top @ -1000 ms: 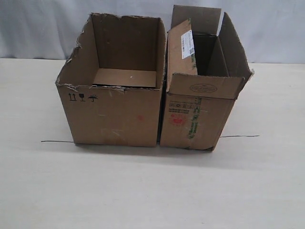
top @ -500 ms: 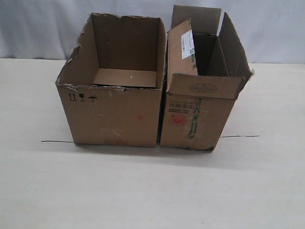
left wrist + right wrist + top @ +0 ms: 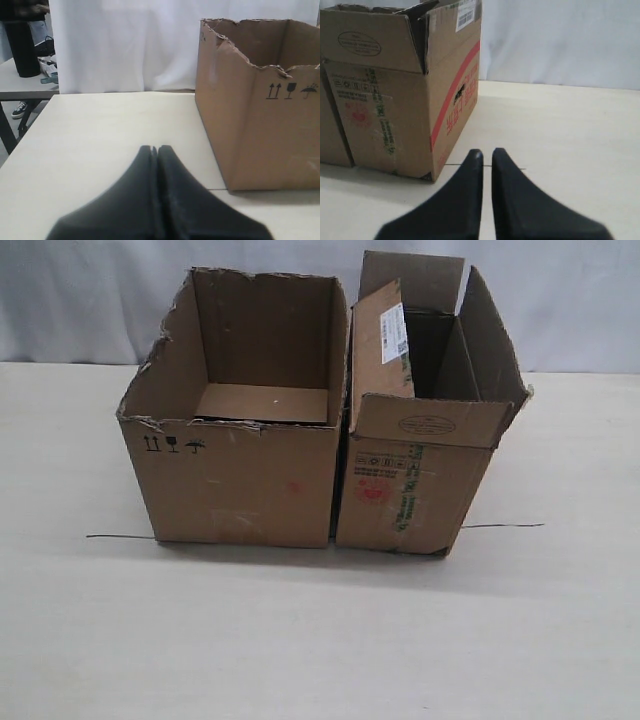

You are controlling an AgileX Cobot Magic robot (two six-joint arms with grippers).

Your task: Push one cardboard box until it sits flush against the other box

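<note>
Cartons side by side on the pale table (image 3: 300, 650): the narrower flapped carton (image 3: 420, 490), white shipping label (image 3: 393, 332) on one flap, stands just right of the wider ragged-rimmed carton (image 3: 240, 480), with a thin dark seam between them, so full contact cannot be confirmed. Left gripper (image 3: 154, 150), fingers pressed together and empty, lies apart from the wider carton. Right gripper (image 3: 487, 152), fingers almost meeting and empty, faces the narrower carton's red-printed side near a corner. A push landing at that corner would likely pivot the carton and widen the seam.
</note>
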